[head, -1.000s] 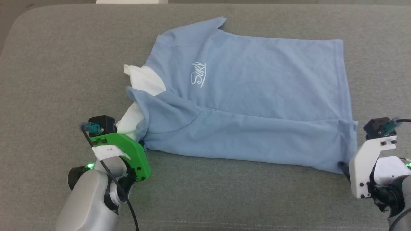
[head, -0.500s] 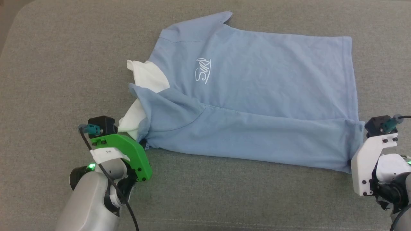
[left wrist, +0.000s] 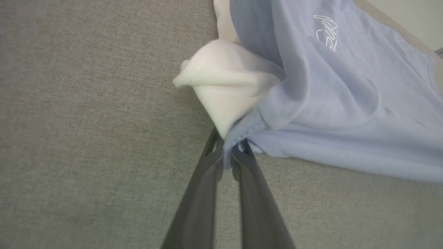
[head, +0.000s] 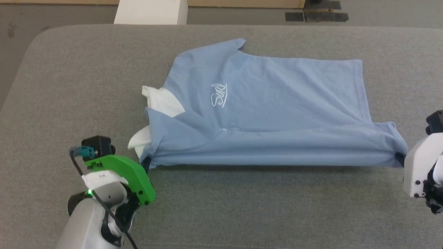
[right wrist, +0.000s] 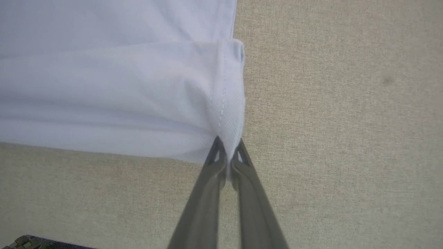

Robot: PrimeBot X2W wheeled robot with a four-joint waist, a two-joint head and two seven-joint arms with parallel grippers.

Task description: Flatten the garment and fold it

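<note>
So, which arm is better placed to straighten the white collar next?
Left, probably. The left gripper pinches the garment right beside the collar; the right gripper holds the hem corner, far away.

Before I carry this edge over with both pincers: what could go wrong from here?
The left pincer grips only a sliver of the garment beside the bunched white collar; it could slip free.
The right pincer holds just the hem corner, and the near edge looks taut between them, so more pull may yank it loose.
Folding now might trap the collar's crumple.
</note>
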